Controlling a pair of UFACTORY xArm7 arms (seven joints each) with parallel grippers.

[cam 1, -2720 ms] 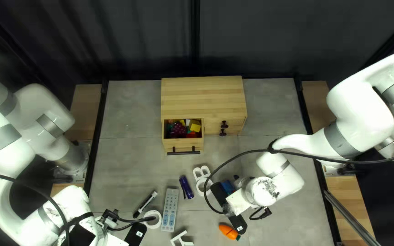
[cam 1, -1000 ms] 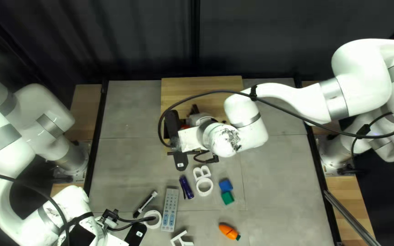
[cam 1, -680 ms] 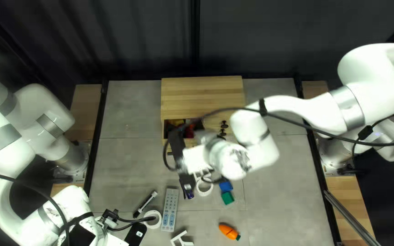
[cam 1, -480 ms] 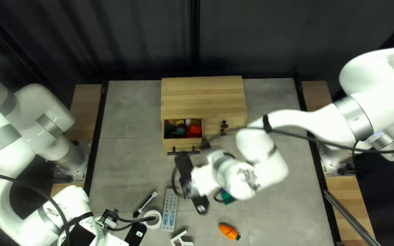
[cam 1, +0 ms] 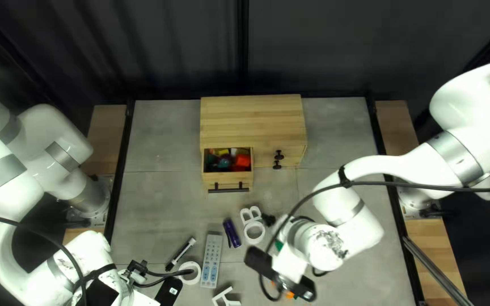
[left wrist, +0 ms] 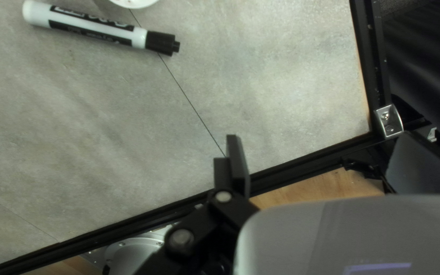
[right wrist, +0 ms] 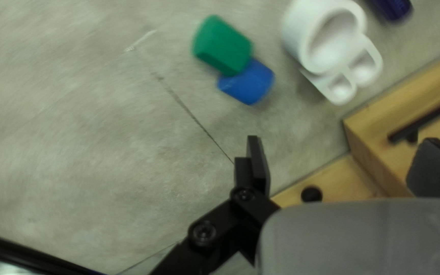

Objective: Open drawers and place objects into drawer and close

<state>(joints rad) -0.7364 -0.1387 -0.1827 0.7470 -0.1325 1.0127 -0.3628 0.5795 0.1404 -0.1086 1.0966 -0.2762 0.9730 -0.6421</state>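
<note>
The wooden cabinet has its left drawer open, with red, green and yellow pieces inside. My right gripper is over the table in front of the cabinet, largely hidden by its arm. In the right wrist view that gripper is open and empty; ahead of it lie a green block and a blue block, touching, and a white letter B beside a white ring. My left gripper is low at the left; its wrist view shows the gripper open, a marker beyond it.
A remote, a dark blue pen-like item and a white roll lie on the table, with a white letter near its front edge. Something orange shows from under my right arm. The cabinet's right-hand part has black knobs.
From over the drawer, my right arm has swung toward the front and right, uncovering it. The purple cluster seen on top there earliest no longer shows; red and green pieces do. My left arm stays still.
</note>
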